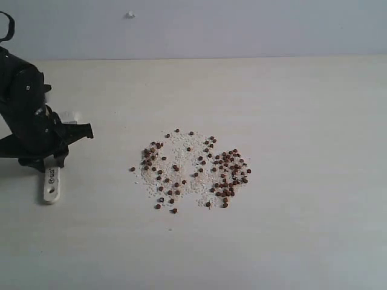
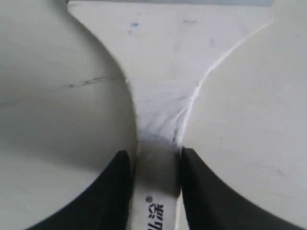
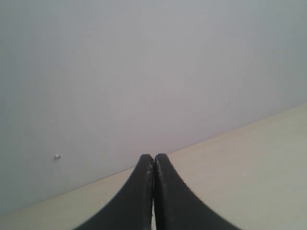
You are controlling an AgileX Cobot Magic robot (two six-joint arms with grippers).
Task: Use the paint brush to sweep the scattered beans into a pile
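The beans [image 1: 193,169] lie scattered with white grains over a broad patch at the table's middle, densest on the right side [image 1: 228,176]. The paint brush [image 1: 51,183] lies flat at the far left; only its cream handle end with the hole shows below the black left arm. My left gripper [image 1: 48,158] sits over it. In the left wrist view both black fingers [image 2: 115,191] press against the sides of the narrow handle [image 2: 154,201], which widens beyond my left gripper [image 2: 154,158]. The bristles are hidden. My right gripper [image 3: 154,160] is shut and empty, out of the exterior view.
The pale table [image 1: 302,109] runs back to a grey wall [image 1: 242,24]. The right wrist view shows only that wall and the table's far edge [image 3: 230,132]. A single bean [image 1: 132,169] lies apart on the left of the patch.
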